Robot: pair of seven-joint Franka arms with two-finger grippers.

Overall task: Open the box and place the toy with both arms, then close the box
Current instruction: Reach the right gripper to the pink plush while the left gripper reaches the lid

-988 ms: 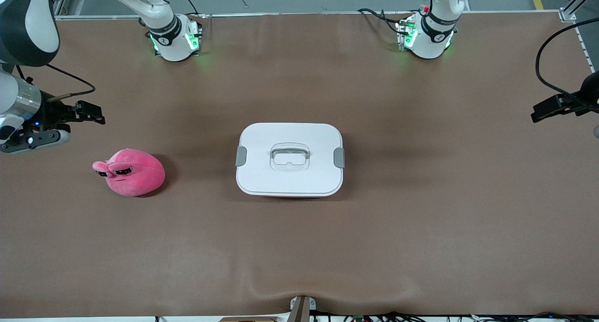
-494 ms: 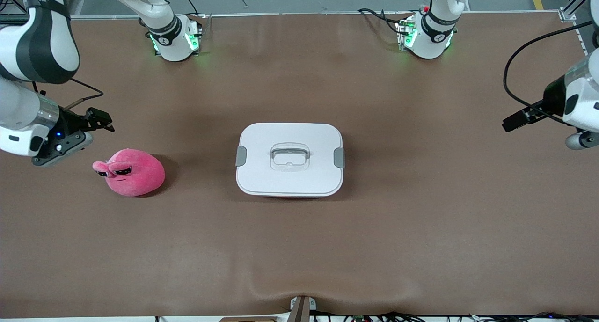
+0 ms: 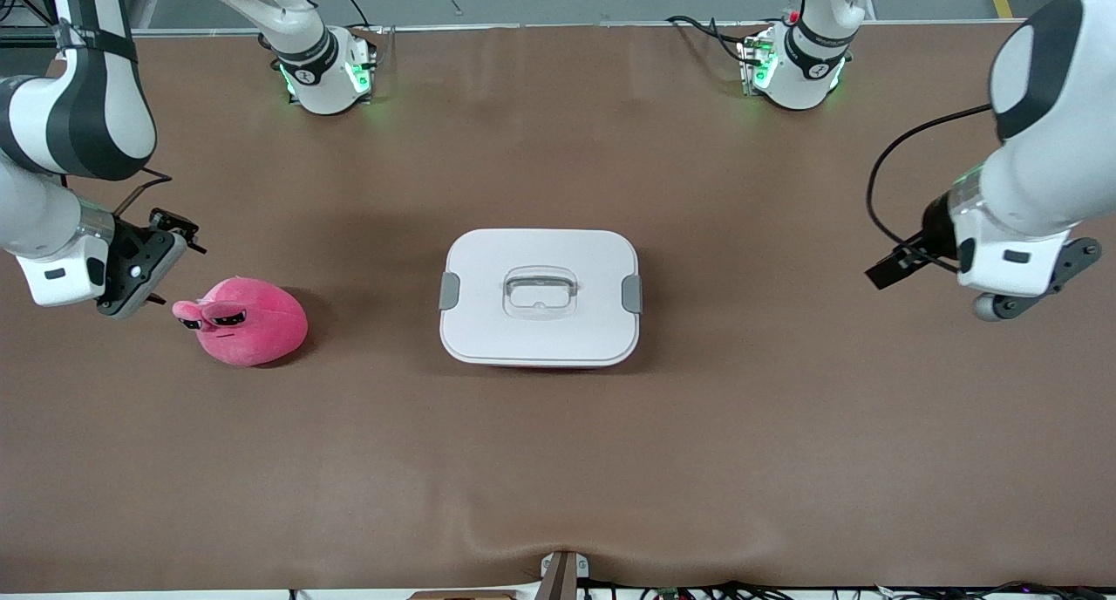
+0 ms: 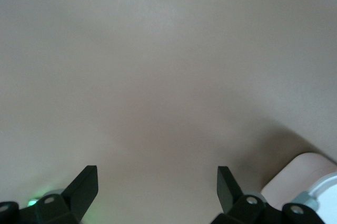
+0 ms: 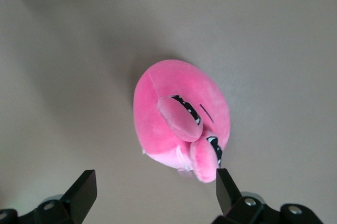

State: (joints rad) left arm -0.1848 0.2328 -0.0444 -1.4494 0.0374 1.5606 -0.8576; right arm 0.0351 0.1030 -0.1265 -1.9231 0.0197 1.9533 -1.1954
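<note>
Inspection, bench station. The box sits mid-bench, white lid seated, one grey side clip at its nine o'clock and one at its three o'clock, clear recessed handle at centre. The toy lies at the box's nine o'clock, well apart from it, toward my right arm's end.

My right gripper hangs over the bench just beside the toy, jaws spread wide and empty. My left gripper hangs over bare bench at the box's three o'clock, well apart from it, jaws likewise wide and empty.

Judgement: the toy looks soft, light and compressible; I would pinch it across the round body, not the small ears. The box looks rigid, smooth and likely slippery; the clips need releasing first, then the lid lifts by the handle.
</note>
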